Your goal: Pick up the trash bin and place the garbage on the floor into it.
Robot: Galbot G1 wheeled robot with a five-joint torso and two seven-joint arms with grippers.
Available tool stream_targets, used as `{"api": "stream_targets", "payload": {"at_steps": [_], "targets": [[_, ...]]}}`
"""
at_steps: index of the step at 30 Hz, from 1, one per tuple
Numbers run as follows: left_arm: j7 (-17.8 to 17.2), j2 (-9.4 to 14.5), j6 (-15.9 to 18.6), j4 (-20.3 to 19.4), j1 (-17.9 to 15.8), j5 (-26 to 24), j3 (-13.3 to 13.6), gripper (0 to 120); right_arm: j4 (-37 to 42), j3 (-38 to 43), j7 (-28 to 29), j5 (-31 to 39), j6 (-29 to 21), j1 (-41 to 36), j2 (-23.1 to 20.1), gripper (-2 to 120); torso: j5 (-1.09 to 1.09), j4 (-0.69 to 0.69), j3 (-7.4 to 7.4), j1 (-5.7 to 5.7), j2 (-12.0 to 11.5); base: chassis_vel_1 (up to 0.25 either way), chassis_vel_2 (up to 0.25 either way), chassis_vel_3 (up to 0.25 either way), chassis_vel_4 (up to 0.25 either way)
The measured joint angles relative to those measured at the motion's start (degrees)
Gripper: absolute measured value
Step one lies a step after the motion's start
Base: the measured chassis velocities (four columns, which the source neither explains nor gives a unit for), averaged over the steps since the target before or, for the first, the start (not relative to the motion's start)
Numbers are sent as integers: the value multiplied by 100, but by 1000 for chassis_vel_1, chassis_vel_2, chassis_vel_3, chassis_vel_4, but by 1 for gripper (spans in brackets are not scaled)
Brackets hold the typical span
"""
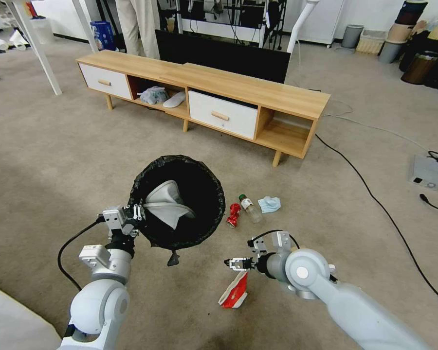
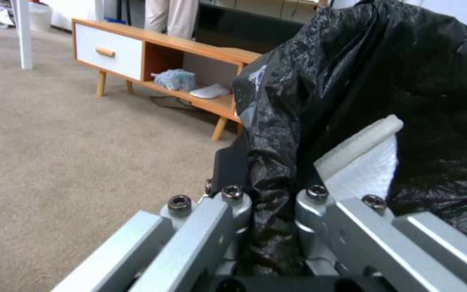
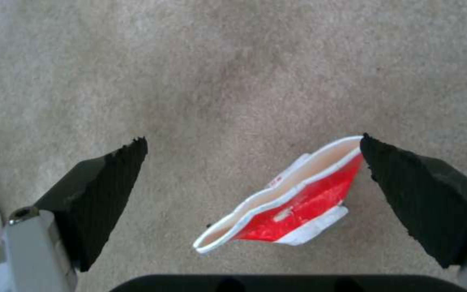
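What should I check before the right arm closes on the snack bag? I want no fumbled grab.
1. Left gripper clamped on the round black-lined trash bin's rim: ok.
2. Right gripper open above the beige carpet floor: ok.
3. Red-and-white snack bag between the fingers: not ok, it lies on the floor below them.
4. Bin mouth open, white padding inside: ok.
5. Crushed red can, clear bottle, pale blue mask uncollected: ok.
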Motion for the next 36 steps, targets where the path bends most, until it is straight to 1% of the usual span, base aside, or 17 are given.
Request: {"api": "stream_targets", "payload": {"at_steps": [8,11,19,25,27,36], "targets": [[7,-8,-23,41,-7,-1,5,4,-215,176,-23,-180,11,-145,103,100,0,0,0,0,0,0,0,0,0],[11,-4,-29,49,-13,-1,-2,4,-257,331,-102,-336,98,-299,90,100,0,0,0,0,0,0,0,0,0],[18,8,-46,62,-33,-1,3,4,-381,565,-149,-374,160,-458,109,100,0,0,0,0,0,0,0,0,0],[19,12,-47,75,-47,2,17,4,-520,572,-141,-365,147,-414,205,100,0,0,0,0,0,0,0,0,0],[20,3,-51,87,-40,10,18,4,-691,484,-72,-366,95,-339,301,100,0,0,0,0,0,0,0,0,0],[23,7,-71,108,-39,3,-13,4,-1000,324,-75,-465,76,-243,443,100,-1,0,0,0,0,0,0,0,0]]}}
